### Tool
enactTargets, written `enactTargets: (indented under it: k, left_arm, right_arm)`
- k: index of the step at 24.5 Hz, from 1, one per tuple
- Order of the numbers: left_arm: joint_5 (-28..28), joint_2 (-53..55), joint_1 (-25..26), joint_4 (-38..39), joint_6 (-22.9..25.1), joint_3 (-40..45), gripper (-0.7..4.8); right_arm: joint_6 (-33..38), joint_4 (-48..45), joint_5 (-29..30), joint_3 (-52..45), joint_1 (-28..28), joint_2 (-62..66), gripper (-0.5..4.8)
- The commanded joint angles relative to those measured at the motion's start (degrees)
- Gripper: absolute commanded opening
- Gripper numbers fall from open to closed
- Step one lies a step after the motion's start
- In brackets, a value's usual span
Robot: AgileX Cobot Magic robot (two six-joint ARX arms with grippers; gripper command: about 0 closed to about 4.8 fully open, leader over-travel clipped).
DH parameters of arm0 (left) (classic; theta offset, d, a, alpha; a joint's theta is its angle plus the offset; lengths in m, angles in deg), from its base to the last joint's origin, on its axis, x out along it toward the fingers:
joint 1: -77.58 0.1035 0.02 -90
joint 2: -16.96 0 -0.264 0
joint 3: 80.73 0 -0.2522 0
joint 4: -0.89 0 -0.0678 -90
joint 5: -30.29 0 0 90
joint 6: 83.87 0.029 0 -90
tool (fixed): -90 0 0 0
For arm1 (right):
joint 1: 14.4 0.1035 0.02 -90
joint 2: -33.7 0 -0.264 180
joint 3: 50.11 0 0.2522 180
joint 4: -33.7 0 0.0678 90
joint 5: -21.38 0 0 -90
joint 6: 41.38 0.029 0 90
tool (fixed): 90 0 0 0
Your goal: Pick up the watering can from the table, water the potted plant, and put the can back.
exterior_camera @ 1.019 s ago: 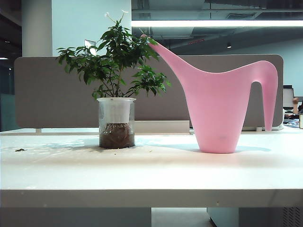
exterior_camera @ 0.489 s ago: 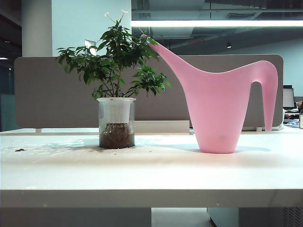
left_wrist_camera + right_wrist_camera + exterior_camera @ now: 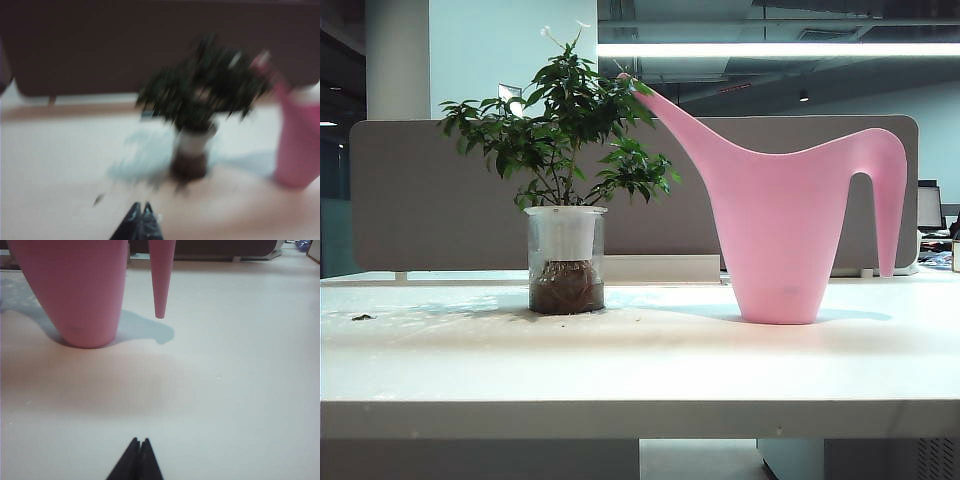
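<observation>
The pink watering can [image 3: 780, 235] stands upright on the white table [image 3: 640, 370], spout toward the potted plant [image 3: 565, 190] on its left. Neither arm shows in the exterior view. The left wrist view is blurred: the left gripper [image 3: 141, 206] is shut and empty, above the table, with the potted plant [image 3: 197, 115] ahead of it and the watering can [image 3: 297, 145] beside that. The right gripper [image 3: 139, 441] is shut and empty over the table, well short of the watering can [image 3: 80, 290] and its handle tip [image 3: 160, 295].
A grey partition [image 3: 430, 200] runs along the table's far edge behind both objects. Dirt specks [image 3: 362, 317] lie on the table left of the plant. Open tabletop lies between each gripper and the objects.
Nothing has visibly moved in the exterior view; plant and can stand where they were.
</observation>
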Motion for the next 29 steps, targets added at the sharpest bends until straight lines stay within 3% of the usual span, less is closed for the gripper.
enactTargets:
  k: [1,4,6,7,10,16,18,21,25,27,29]
  left_arm:
    - [-2.12,-0.22,-3.5,3.3,-4.76,-8.39,-0.05]
    - [-11.28,-0.22,-6.6,17.14,-3.93,-19.21,-0.05]
    - [-16.04,-0.42,-7.08,24.0,2.47,-24.41,-0.05]
    - [-16.13,-0.66,-7.08,26.6,5.42,-26.27,-0.05]
    - [-15.78,-1.07,-7.06,32.37,5.81,-28.76,-0.05]
    - [-15.78,-1.05,-7.06,33.29,5.75,-28.76,-0.05]
    - [-14.1,-1.05,-7.06,32.0,8.17,-28.57,-0.05]
    - [-9.79,-1.05,-7.06,32.87,8.2,-28.57,-0.05]
    - [5.97,-1.05,-7.06,35.85,8.09,-28.52,-0.05]
    - [5.46,-1.05,-7.06,36.04,7.61,-28.52,-0.05]
    - [0.33,-1.05,-7.06,35.65,6.58,-28.24,-0.05]
  right_arm:
    - [0.0,-0.61,-0.26,-0.39,0.02,-0.07,-0.01]
    - [0.0,-0.61,-0.26,-0.39,0.04,-0.07,-0.01]
    - [0.0,-0.61,-0.26,-0.39,0.02,-0.07,-0.01]
    - [0.0,-0.61,-0.26,-0.39,0.02,-0.07,-0.01]
    - [0.0,-0.59,-0.26,-0.39,0.02,-0.07,-0.01]
    - [0.0,-0.61,-0.26,-0.39,0.02,-0.07,-0.01]
    - [0.0,-0.61,-0.28,-0.39,0.02,-0.07,-0.01]
    - [0.0,-0.61,-0.26,-0.39,0.02,-0.07,-0.01]
    - [0.0,-0.7,-0.24,-0.39,0.02,-0.07,-0.01]
    - [0.0,-0.76,0.13,-0.39,0.04,-0.07,-0.01]
    - [0.0,-1.05,0.15,-0.39,0.04,-0.07,-0.01]
